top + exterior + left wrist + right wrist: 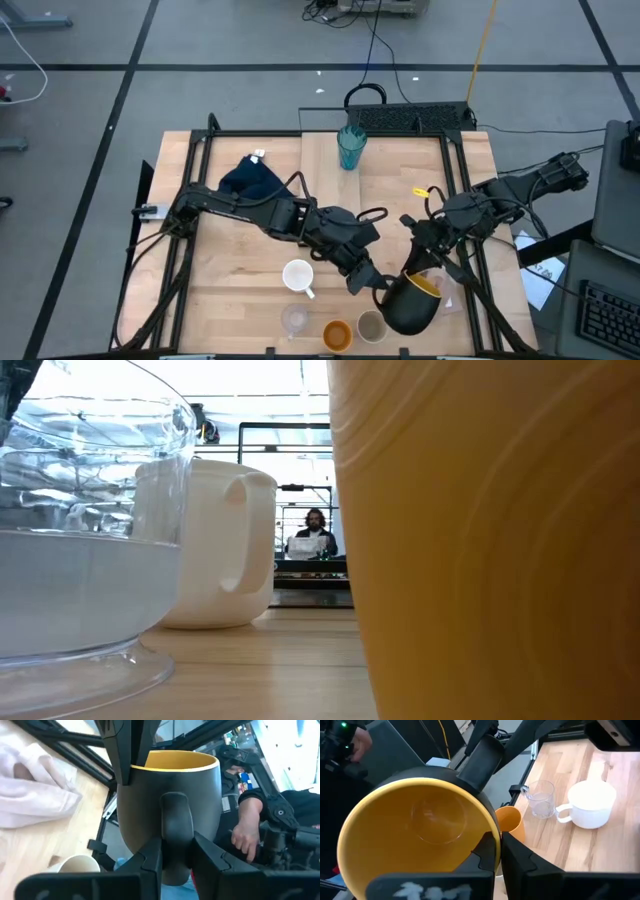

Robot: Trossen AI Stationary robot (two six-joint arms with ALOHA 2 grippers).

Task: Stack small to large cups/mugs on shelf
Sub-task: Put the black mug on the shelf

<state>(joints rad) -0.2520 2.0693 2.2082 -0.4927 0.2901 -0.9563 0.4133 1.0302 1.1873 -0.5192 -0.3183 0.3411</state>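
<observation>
- Presently, the clear glass (294, 320) stands at the near edge, leftmost of the waiting row; the white mug (298, 275) sits just behind it.
- Orange cup (337, 334) and grey-beige cup (371, 326) follow rightward, grouped for easy sorting by size.
- Left gripper (176, 851) is clamped on the black mug's handle, likely for a steady carry.
- Black mug (412, 301) hangs tilted above the table's near right.
- Right gripper (499, 842) pinches the rim, its fingers closed; both arms share the load.
- Teal tumbler (350, 148) stands at the far edge, well apart.
</observation>
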